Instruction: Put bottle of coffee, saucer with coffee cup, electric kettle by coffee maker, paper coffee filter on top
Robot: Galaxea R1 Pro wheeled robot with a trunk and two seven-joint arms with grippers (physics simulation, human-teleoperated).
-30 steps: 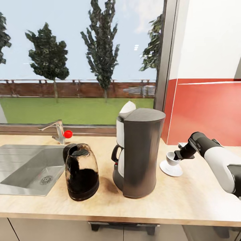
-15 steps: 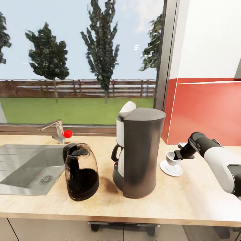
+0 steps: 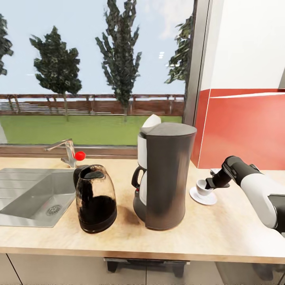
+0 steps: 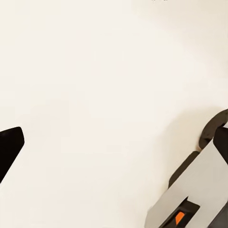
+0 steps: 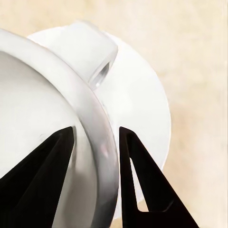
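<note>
The dark grey coffee maker stands mid-countertop, with the white paper coffee filter peeking over its lid. To its left is the glass electric kettle. To its right the white coffee cup sits on the saucer. My right gripper holds the cup's rim. In the right wrist view the cup has one finger inside and one outside, the gripper is shut on the rim, and the saucer lies beneath. My left gripper hangs open over a pale surface. The bottle of coffee is out of view.
A steel sink with a faucet and red knob is set into the counter at left. A window runs behind, and a red wall panel rises at the back right. Bare worktop lies in front of the cup.
The head camera has shifted a little, so the whole scene sits slightly differently. The right gripper stays at the cup's rim, and nothing on the counter has moved.
</note>
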